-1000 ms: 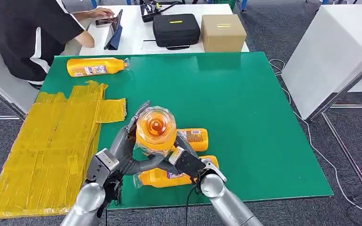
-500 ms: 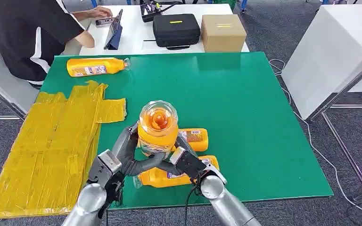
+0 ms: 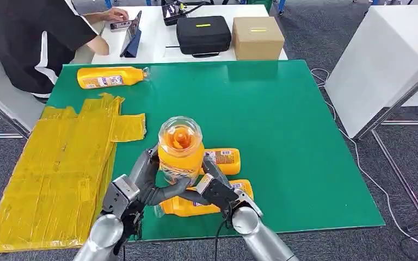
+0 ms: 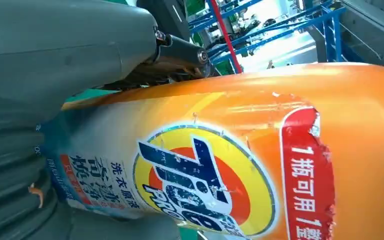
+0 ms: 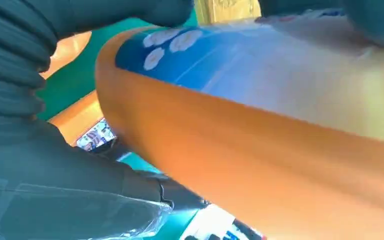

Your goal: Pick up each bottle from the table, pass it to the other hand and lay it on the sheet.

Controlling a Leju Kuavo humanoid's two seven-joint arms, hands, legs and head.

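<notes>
Mid-handover, both hands grip one upright bottle (image 3: 180,149).
Left hand (image 3: 141,182) and right hand (image 3: 213,184) fingers wrap its base; early release could topple it onto bottles below the fingers.

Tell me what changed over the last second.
The held orange bottle tipped more upright and sank slightly between the left hand and right hand, which both grip it, drawn a bit closer in. The two bottles lying beneath, the far bottle and the yellow sheet stayed put.
</notes>
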